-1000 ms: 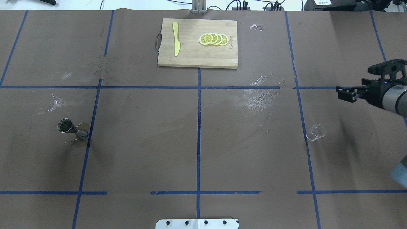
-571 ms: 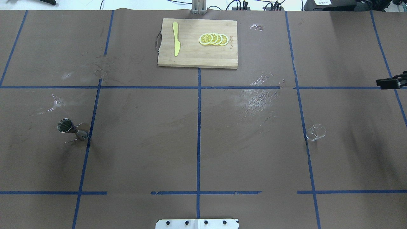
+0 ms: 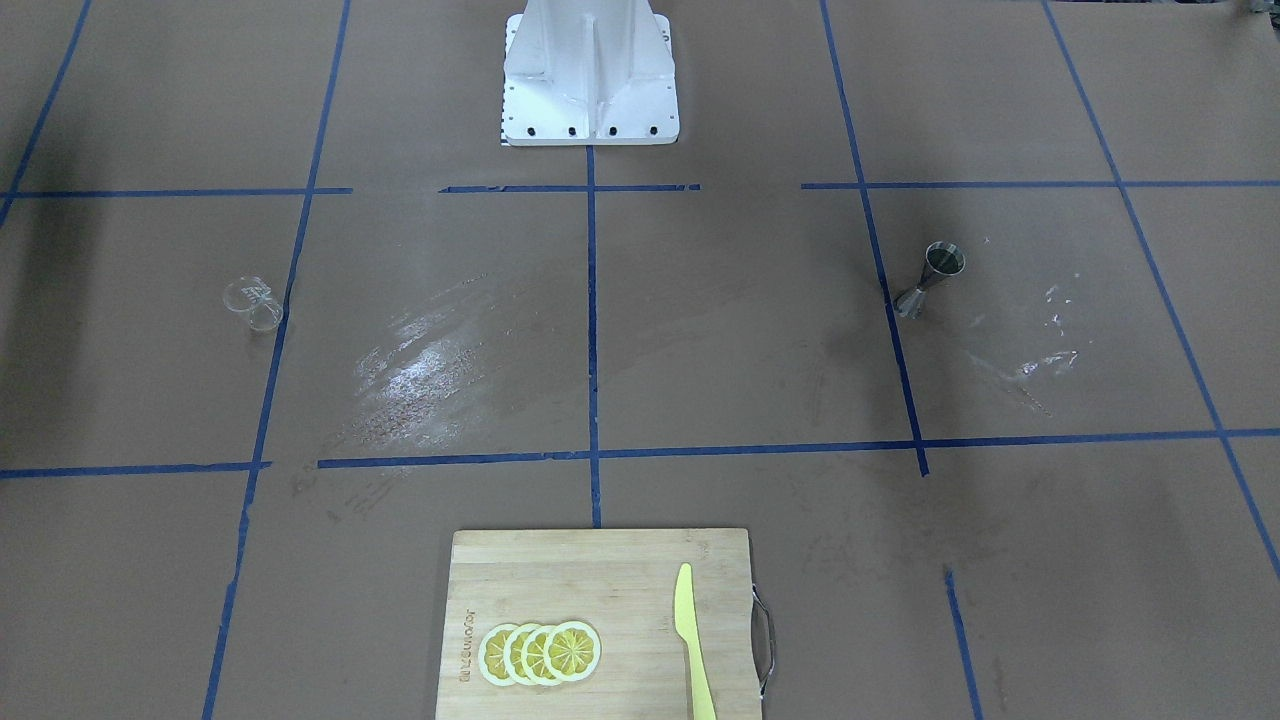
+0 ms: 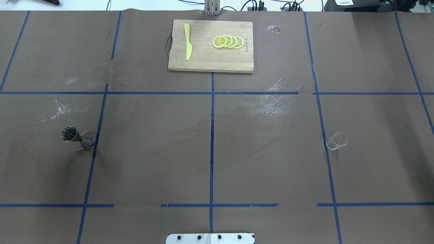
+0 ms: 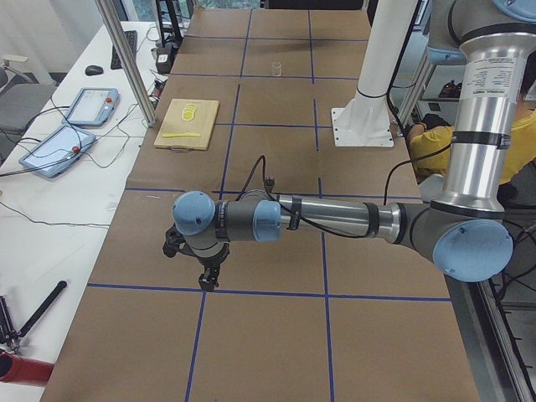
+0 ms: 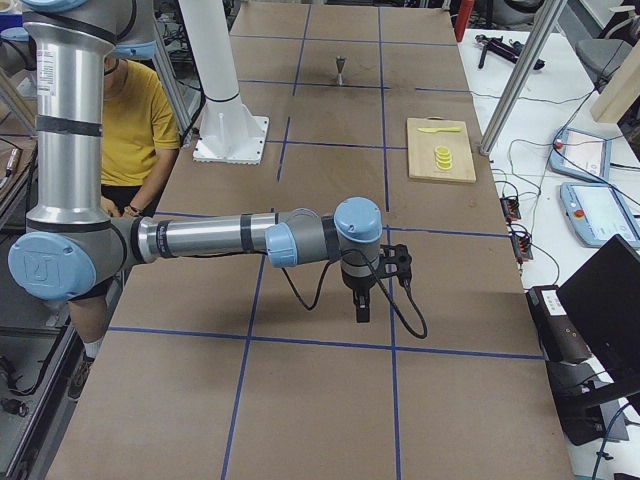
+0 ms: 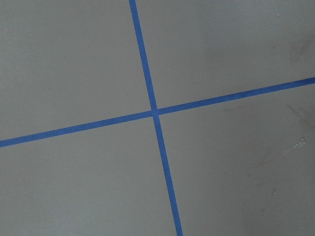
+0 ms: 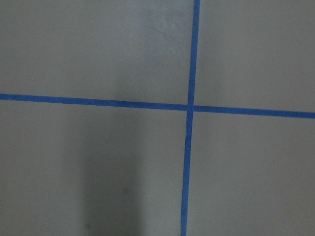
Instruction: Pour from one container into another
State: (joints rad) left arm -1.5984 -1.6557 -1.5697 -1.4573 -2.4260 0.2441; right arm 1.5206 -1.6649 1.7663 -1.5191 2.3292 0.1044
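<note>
The clear measuring cup (image 4: 336, 141) stands on the brown paper at the table's right side, also seen in the front-facing view (image 3: 253, 303). At the left side stands the metal jigger (image 4: 77, 138), upright by a blue tape line (image 3: 930, 279). Neither gripper shows in the overhead or front-facing views. My left gripper (image 5: 205, 280) hangs over the table's near end in the exterior left view. My right gripper (image 6: 360, 312) hangs likewise in the exterior right view. I cannot tell whether either is open or shut. Both wrist views show only tape crosses on paper.
A wooden cutting board (image 4: 203, 57) lies at the far middle with a yellow knife (image 4: 187, 45) and lemon slices (image 4: 228, 42) on it. The white robot base (image 3: 590, 80) stands at the near edge. A person in a yellow shirt (image 6: 135, 110) sits beside the robot.
My right gripper has pulled back past the right edge of the overhead view and no longer shows there. The cup and the jigger have not moved.
</note>
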